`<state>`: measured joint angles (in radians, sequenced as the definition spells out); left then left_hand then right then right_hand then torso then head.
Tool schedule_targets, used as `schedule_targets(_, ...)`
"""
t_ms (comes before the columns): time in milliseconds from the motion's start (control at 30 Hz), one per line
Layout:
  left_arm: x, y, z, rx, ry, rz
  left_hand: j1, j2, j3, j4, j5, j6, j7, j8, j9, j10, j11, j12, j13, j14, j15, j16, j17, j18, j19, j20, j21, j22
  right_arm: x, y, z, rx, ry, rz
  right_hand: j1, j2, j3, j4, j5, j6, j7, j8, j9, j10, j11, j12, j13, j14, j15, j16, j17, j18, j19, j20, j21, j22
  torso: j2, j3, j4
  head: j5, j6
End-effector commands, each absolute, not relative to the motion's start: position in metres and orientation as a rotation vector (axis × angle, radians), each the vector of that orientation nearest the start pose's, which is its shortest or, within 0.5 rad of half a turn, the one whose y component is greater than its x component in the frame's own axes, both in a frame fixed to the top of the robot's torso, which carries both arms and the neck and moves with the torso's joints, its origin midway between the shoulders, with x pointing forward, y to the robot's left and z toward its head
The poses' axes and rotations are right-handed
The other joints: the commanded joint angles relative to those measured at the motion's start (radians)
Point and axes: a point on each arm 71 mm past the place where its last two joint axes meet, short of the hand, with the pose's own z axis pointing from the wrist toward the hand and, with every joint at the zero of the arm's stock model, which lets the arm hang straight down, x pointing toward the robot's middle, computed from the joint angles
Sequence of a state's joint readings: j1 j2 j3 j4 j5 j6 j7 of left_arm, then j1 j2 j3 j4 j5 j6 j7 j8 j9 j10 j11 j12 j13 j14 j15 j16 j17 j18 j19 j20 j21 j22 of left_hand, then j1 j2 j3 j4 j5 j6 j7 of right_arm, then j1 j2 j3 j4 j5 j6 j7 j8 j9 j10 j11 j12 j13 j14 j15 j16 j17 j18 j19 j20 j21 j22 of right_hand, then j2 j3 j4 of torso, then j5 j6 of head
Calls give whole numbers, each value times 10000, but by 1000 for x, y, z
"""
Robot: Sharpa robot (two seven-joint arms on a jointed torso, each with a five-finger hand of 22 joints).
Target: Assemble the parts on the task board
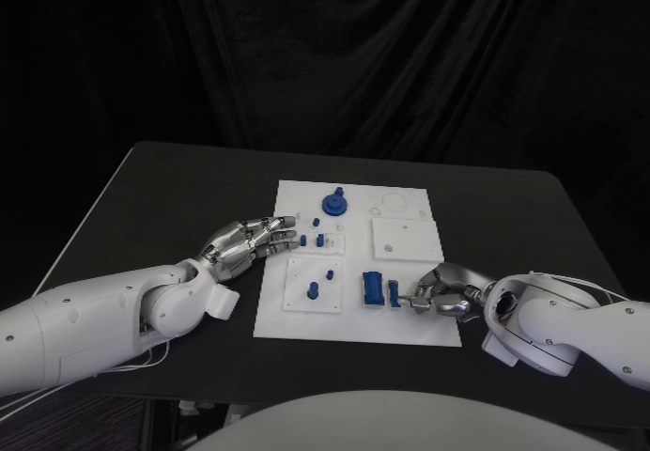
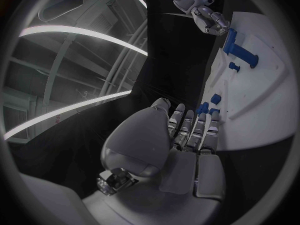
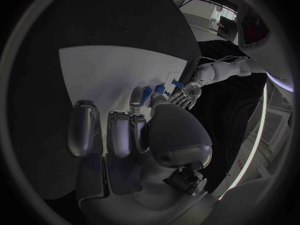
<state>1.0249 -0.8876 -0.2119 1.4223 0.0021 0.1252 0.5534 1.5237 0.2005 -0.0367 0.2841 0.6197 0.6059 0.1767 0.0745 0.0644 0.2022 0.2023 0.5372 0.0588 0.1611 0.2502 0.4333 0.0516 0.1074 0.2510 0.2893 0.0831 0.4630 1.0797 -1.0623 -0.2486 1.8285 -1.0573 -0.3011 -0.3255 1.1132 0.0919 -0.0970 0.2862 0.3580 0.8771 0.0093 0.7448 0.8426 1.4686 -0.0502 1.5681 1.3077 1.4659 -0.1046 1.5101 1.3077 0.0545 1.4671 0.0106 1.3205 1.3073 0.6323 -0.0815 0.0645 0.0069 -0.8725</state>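
— So, where does the flat white rectangular task board point(image 1: 407, 331) lie?

— Mid-table, on the matte black table top point(image 1: 162, 197). It carries raised white square plates and small blue plastic parts.

— Which parts can you pick out?

— At the far end a round blue knob-like part point(image 1: 333, 202) stands upright. Near the middle, two short blue pegs point(image 1: 318, 241) stand side by side. On the near left plate sits a small upright blue piece point(image 1: 313, 289), and just right of it a long blue block point(image 1: 371, 287).

— And the silver left hand point(image 1: 252, 241)?

— It hovers at the board's left edge, fingers stretched out and a little apart, tips near the two pegs, with nothing in them.

— The silver right hand point(image 1: 441, 293)?

— At the board's right edge, beside the long block. Its fingers are curled in, and a small blue bit point(image 1: 394, 289) sits at the fingertips; whether they actually pinch it, I cannot tell.
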Motion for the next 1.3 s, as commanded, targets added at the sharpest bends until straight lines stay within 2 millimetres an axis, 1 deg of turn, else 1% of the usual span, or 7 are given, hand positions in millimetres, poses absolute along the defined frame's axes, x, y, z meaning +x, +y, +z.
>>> schedule_targets(33, 422, 244, -309, -12293, 16522, -18002, 25, 61, 59, 19, -11, 17, 276, 53, 11, 2, 62, 34, 13, -74, 12, 55, 12, -136, 51, 32, 0, -9, 354, -233, -296, 3440, 22556, 6273, 42, 51, -111, 7, -102, -107, -38, 152, 150, 1022, -81, 27, 2631, 794, -91, -26, 1316, 42, 68, -97, -59, 1860, 1, 0, 3, -2, -1)
schedule_targets(300, 422, 244, -309, -12297, 16526, -17999, 19, 57, 82, 18, -6, 23, 276, 56, 12, 4, 62, 43, 13, -73, 18, 65, 13, -135, 53, 32, -1, -11, 356, -231, -298, 3370, 22658, 6226, 219, 90, -228, -49, -333, -209, -89, 465, 474, 1022, -130, 27, 2631, 792, -128, -34, 1303, 47, 61, -133, -84, 1854, 2, -4, 2, -5, -1)
schedule_targets(533, 422, 243, -309, -12294, 16539, -18028, 19, 57, 82, 18, -6, 23, 276, 56, 12, 4, 62, 43, 13, -73, 18, 65, 13, -135, 53, 32, -1, -11, 358, -230, -300, 3311, 22749, 6163, 903, 80, -199, -320, -390, -352, -148, 664, 729, 1022, -184, 27, 2631, 791, -173, -41, 1296, 34, 86, -179, -33, 1871, 4, -2, 2, 9, -1)
schedule_targets(633, 422, 243, -309, -12293, 16535, -18026, 19, 57, 82, 18, -6, 23, 276, 56, 12, 4, 62, 43, 13, -73, 18, 65, 13, -135, 53, 32, -1, -11, 359, -229, -301, 3323, 22720, 6139, 1293, 175, -59, -475, -925, -397, -172, 722, 817, 1022, -207, 27, 2631, 792, -195, -43, 1297, 32, 93, -202, -27, 1873, 4, -2, 2, 10, -1)
schedule_targets(1000, 422, 243, -309, -12301, 16538, -18004, 14, 55, 93, 19, -9, 25, 277, 59, 12, 3, 61, 40, 13, -70, 20, 75, 14, -134, 56, 32, -1, -10, 362, -227, -303, 3266, 22783, 6079, 2103, 288, 319, -919, -1345, -451, -208, 796, 934, 1022, -242, 27, 2631, 785, -225, -64, 1263, 33, 95, -232, -35, 1871, 2, -4, 1, 12, -1)
schedule_targets(1100, 422, 243, -309, -12300, 16539, -18006, 14, 55, 93, 19, -9, 25, 277, 59, 12, 3, 61, 40, 13, -70, 20, 75, 14, -134, 56, 32, -1, -10, 362, -226, -303, 3224, 22859, 6059, 2366, 285, 476, -1079, -1870, -461, -201, 785, 944, 1022, -238, 27, 2631, 788, -225, -59, 1276, 35, 88, -235, -52, 1866, 2, 0, 3, 1, -1)
schedule_targets(1300, 422, 243, -309, -12301, 16543, -18010, 14, 55, 93, 19, -9, 25, 277, 59, 12, 3, 61, 40, 13, -70, 20, 75, 14, -134, 56, 32, -1, -10, 362, -225, -304, 3215, 22885, 6040, 2299, 319, 508, -1010, -1997, -443, -180, 785, 947, 1022, -223, 27, 2631, 784, -216, -71, 1255, 36, 86, -230, -59, 1865, 2, -1, 2, 12, -1)
